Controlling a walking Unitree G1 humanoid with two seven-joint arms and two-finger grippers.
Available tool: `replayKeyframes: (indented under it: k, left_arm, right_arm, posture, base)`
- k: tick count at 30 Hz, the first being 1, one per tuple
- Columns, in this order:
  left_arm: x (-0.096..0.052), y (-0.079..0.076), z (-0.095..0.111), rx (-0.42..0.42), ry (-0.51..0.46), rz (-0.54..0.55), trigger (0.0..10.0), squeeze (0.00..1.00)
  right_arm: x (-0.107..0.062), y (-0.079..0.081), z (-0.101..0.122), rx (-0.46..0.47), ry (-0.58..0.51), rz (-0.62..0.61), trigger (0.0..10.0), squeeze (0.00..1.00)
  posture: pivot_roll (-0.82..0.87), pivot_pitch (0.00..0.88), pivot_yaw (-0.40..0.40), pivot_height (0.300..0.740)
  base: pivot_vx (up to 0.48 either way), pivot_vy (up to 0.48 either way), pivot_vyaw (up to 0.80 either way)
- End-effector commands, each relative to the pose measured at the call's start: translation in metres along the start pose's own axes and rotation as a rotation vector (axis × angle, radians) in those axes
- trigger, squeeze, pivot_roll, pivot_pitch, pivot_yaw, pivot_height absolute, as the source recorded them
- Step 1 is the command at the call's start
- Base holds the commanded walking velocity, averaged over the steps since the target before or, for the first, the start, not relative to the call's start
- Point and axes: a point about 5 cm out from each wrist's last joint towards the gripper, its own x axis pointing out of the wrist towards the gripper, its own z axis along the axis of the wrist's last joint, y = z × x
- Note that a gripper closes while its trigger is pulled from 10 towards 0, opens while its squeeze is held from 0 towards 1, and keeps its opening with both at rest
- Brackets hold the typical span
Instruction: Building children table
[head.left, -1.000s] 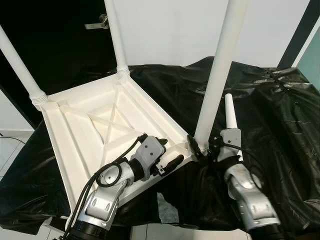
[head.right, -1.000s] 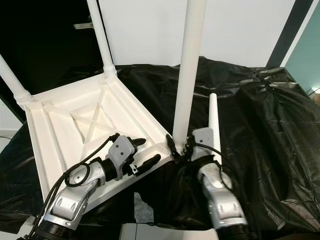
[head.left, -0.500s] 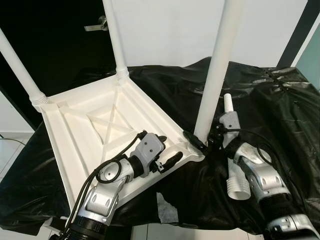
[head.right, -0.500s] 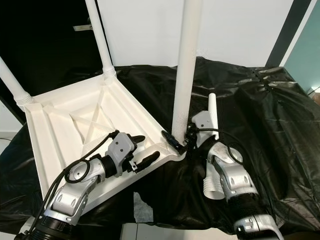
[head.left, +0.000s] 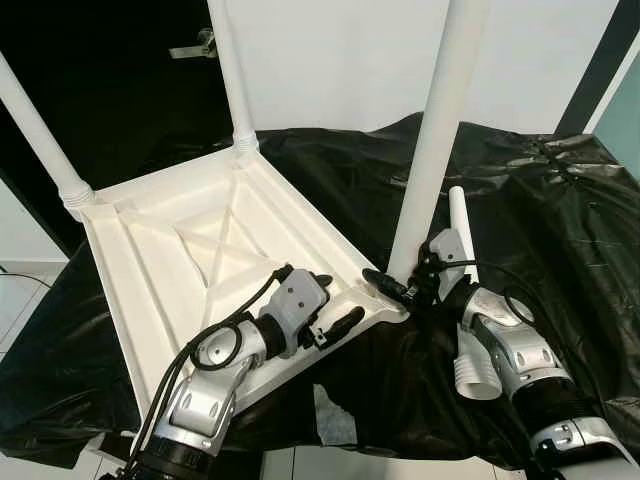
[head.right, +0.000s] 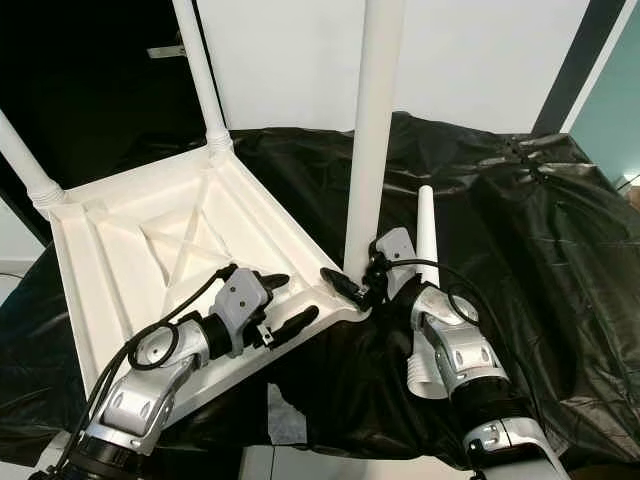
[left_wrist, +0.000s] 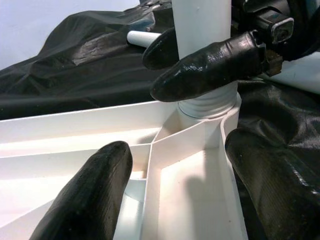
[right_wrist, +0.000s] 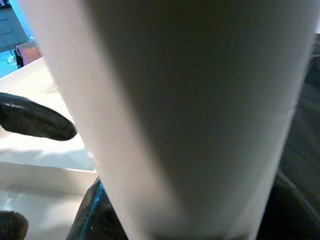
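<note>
The white children's table (head.left: 150, 260) lies upside down on a black sheet. A tall white leg (head.left: 430, 170) stands in its near right corner socket. My right gripper (head.left: 392, 287) is shut on the base of this leg, with one finger (left_wrist: 210, 65) in front of it and the other behind; the leg (right_wrist: 190, 115) looms close in the right wrist view. My left gripper (head.left: 335, 303) is open, its fingers (left_wrist: 95, 195) straddling the table's rim just beside that corner. A loose white leg (head.left: 458, 215) lies on the sheet behind my right wrist.
Two more legs (head.left: 230, 70) (head.left: 40, 130) stand upright at the table's far corners. The black sheet (head.left: 560, 230) covers the surface to the right. A pale scrap (head.left: 335, 415) lies near the front edge. A dark door with a handle (head.left: 195, 45) is behind.
My right forearm has swung outward to the right while its fingers stay at the leg's base, uncovering the loose leg's wide end. The left gripper has barely moved.
</note>
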Motion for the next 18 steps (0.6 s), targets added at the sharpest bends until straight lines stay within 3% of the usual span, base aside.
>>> replayKeyframes:
  k: [1,11,14,15,16,18]
  left_arm:
    - [0.0,0.0,0.001,0.013,0.003,0.022,10.0,0.0]
    - [0.002,-0.004,0.002,0.012,0.0,0.01,10.0,0.0]
    - [0.002,-0.006,0.002,0.011,-0.001,0.002,10.0,0.0]
    - [0.002,-0.006,0.002,0.011,-0.001,0.002,10.0,0.0]
    - [0.0,-0.006,0.001,0.012,0.001,0.002,10.0,0.0]
    - [0.0,-0.006,0.001,0.011,0.002,0.002,10.0,0.0]
  right_arm:
    - [-0.002,0.001,-0.007,-0.002,0.031,-0.042,10.0,0.0]
    - [-0.002,0.014,-0.012,-0.001,0.031,-0.231,10.0,0.0]
    - [-0.004,0.02,-0.015,0.058,0.031,-0.446,10.0,0.0]
    - [-0.004,0.02,-0.015,0.058,0.031,-0.446,10.0,0.0]
    - [-0.007,0.022,-0.018,0.1,0.039,-0.592,10.0,0.0]
    - [-0.008,0.023,-0.019,0.106,0.045,-0.65,10.0,0.0]
  posture:
    - [0.0,0.0,-0.013,0.74]
    - [-0.01,0.0,-0.003,0.74]
    - [-0.01,0.0,0.002,0.74]
    - [-0.01,0.0,0.002,0.74]
    - [-0.01,0.0,0.005,0.74]
    - [-0.01,0.0,0.005,0.74]
  base:
    - [0.0,0.0,0.0]
    - [0.0,0.0,0.0]
    - [0.0,0.0,0.0]
    - [0.0,0.0,0.0]
    - [0.0,0.0,0.0]
    - [0.0,0.0,0.0]
